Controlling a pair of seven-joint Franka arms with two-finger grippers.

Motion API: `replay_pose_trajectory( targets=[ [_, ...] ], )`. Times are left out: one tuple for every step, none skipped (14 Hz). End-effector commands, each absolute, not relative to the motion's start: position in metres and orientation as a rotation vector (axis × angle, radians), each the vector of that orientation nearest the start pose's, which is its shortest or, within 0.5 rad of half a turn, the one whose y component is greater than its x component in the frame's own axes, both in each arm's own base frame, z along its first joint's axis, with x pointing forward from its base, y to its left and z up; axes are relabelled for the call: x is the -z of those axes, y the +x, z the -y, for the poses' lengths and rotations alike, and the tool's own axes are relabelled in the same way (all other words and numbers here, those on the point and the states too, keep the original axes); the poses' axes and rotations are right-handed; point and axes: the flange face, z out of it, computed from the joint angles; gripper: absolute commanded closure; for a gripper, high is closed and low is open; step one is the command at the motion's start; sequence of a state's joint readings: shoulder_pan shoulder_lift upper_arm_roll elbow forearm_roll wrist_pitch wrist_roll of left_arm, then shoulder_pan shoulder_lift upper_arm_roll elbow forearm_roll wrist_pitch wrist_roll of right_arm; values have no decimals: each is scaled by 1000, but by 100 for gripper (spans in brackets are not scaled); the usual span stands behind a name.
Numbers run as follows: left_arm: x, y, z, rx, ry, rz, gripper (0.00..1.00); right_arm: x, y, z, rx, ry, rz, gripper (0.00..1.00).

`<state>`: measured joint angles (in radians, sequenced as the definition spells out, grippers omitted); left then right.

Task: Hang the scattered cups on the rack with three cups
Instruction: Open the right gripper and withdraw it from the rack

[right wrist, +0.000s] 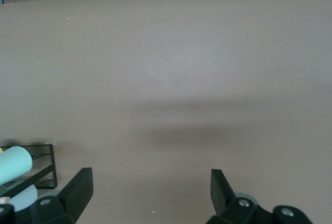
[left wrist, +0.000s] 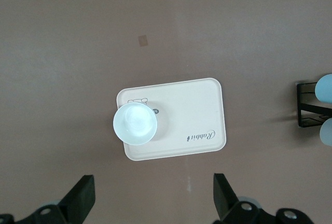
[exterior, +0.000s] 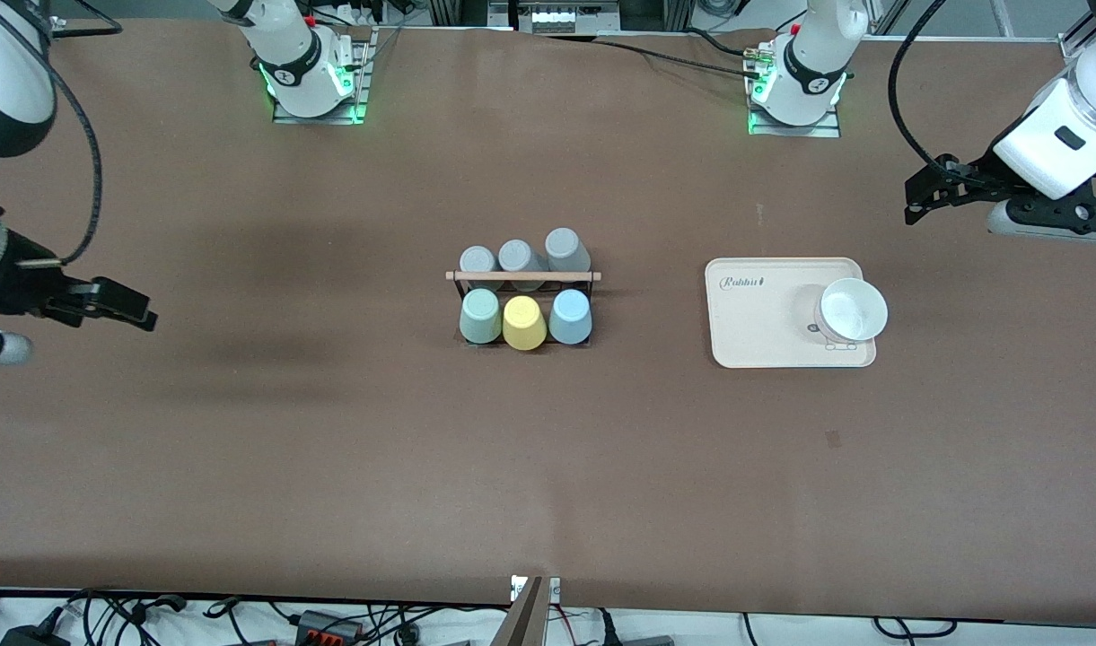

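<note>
- Three cups hang on the near row of the rack point(exterior: 522, 276): mint green cup point(exterior: 480, 316), yellow cup point(exterior: 523, 323), light blue cup point(exterior: 570, 317).
- Three grey cups point(exterior: 521, 257) hang on the row farther from the front camera.
- Toward the left arm's end, a tray point(exterior: 763, 332) holds a white bowl point(exterior: 853, 309).
- Left end effector point(left wrist: 153, 200) waits, spread wide, over the table point(exterior: 332, 467) near the tray.
- Right end effector point(right wrist: 150, 195) moves, spread wide, over its end.
</note>
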<state>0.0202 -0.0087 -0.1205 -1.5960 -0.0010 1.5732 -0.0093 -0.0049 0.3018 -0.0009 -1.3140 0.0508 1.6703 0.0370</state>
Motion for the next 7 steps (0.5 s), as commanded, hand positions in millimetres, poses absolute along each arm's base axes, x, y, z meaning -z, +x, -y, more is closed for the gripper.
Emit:
replay_pose_trajectory(
  targets=[
    [-624, 551, 55, -15, -3150, -174, 0, -586, 647, 22, 100, -3098, -12, 0],
    [-624, 551, 55, -15, -3150, -177, 0, -588, 646, 25, 100, -3103, -11, 0],
    [-624, 551, 55, -15, -3150, -177, 0, -590, 643, 34, 89, -3110, -34, 0],
    [-624, 551, 55, -15, -3150, -177, 0, -600, 637, 34, 105, -3121, -37, 0],
    [-624, 551, 55, -15, -3150, -177, 0, -600, 635, 34, 105, -3132, -41, 0],
    [-624, 551, 55, -15, -3150, -177, 0, -600, 635, 35, 105, -3134, -43, 0],
    [-624, 551, 56, -15, -3150, -179, 0, -599, 634, 34, 100, -3140, -38, 0]
  ],
)
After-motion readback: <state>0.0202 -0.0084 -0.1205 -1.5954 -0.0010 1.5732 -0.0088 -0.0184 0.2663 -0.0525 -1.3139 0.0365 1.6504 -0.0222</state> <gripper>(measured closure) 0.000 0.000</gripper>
